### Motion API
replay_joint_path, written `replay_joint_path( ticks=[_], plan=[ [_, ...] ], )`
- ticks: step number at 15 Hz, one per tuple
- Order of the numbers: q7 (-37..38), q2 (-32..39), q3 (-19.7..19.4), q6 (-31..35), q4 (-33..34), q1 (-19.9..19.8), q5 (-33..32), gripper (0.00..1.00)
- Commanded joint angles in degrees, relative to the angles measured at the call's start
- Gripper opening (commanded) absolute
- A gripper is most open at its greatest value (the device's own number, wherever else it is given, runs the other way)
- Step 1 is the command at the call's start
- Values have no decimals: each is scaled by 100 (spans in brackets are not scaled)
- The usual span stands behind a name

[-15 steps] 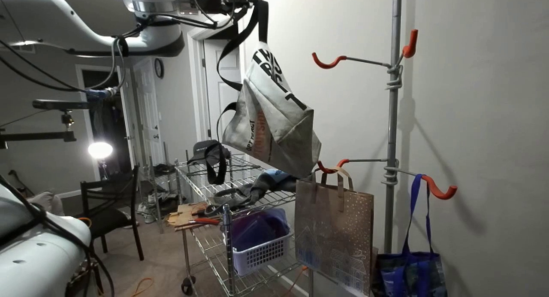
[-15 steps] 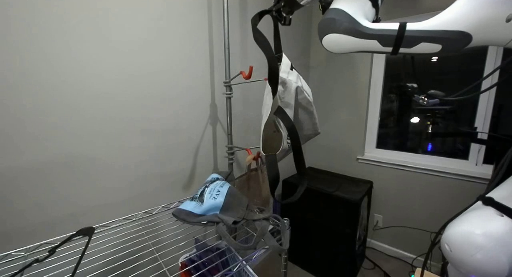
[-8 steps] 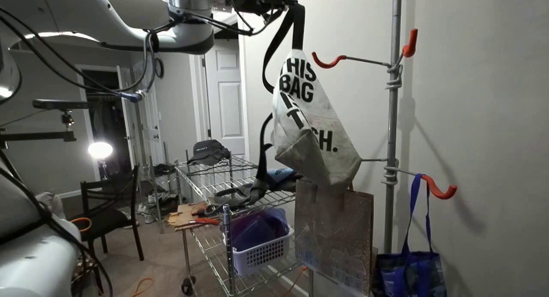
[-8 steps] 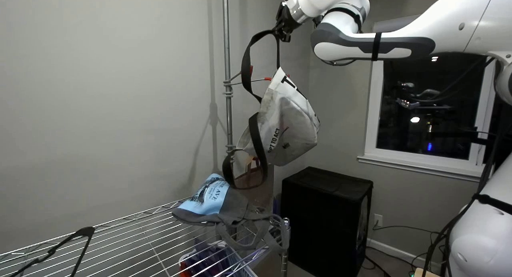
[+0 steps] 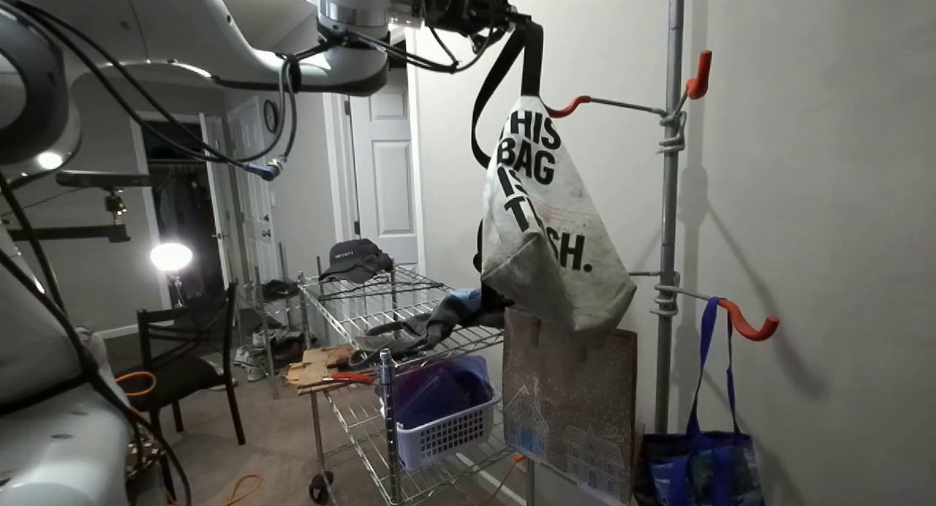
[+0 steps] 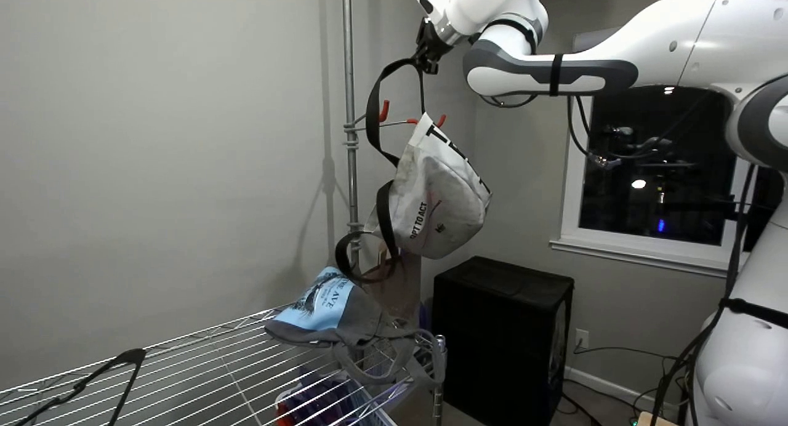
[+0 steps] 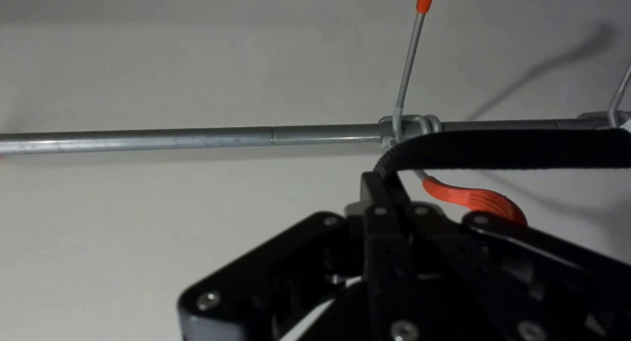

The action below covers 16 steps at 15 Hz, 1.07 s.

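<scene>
Hanging by one black handle strap [image 5: 532, 60], the white canvas tote [image 5: 574, 206] should handle as something light and soft: its walls look slack and creased, so it would likely sag, swing and twist rather than keep a shape. Nothing about it looks fragile, and the ribbed strap seems unlikely to slip easily. The strap is the sensible place to take hold, near the top of its loop; the second strap [image 6: 385, 213] droops free in an exterior view. In an exterior view the tote is left of the pole [image 5: 668, 221], overlapping an orange-red hook [image 5: 574, 105] and the top of the brown paper bag [image 5: 541, 389]; whether it touches either cannot be told. The end effector [image 7: 385, 183] is clamped down, its jaws pressed almost together with only the strap's thickness between the tips; it pinches the strap and touches nothing else that shows.
</scene>
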Motion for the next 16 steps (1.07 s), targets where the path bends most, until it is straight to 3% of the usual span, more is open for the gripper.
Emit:
replay_joint_path(
  ticks=[1,9,16],
  plan=[
    [-702,532,-106,-519,810,189,475,0],
    [-1418,1630,-36,-1763,2310,284,617,0],
    [-1445,2116,-20,-2015,2642,273,607,0]
  ],
)
